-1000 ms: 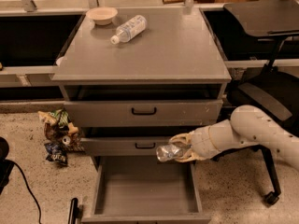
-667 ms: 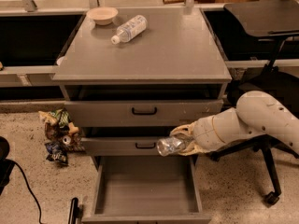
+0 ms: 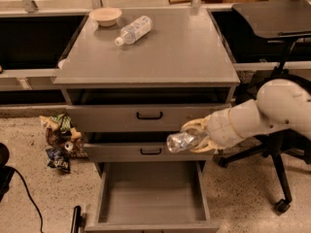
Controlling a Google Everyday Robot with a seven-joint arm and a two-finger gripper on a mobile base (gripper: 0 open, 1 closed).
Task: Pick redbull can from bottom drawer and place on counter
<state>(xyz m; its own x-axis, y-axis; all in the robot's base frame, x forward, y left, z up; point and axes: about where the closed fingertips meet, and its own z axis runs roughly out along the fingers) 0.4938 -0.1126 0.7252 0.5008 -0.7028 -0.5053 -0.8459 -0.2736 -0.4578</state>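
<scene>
One redbull can point(image 3: 182, 141), fingers point(image 3: 195, 126) clasping, above bottom drawer point(image 3: 150, 198)

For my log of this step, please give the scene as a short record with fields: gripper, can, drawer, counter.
gripper: in front of the middle drawer, jaws shut on the redbull can
redbull can: held on its side, not yet on the counter
bottom drawer: pulled open, below the can
counter: holds a bowl and a plastic bottle
</scene>
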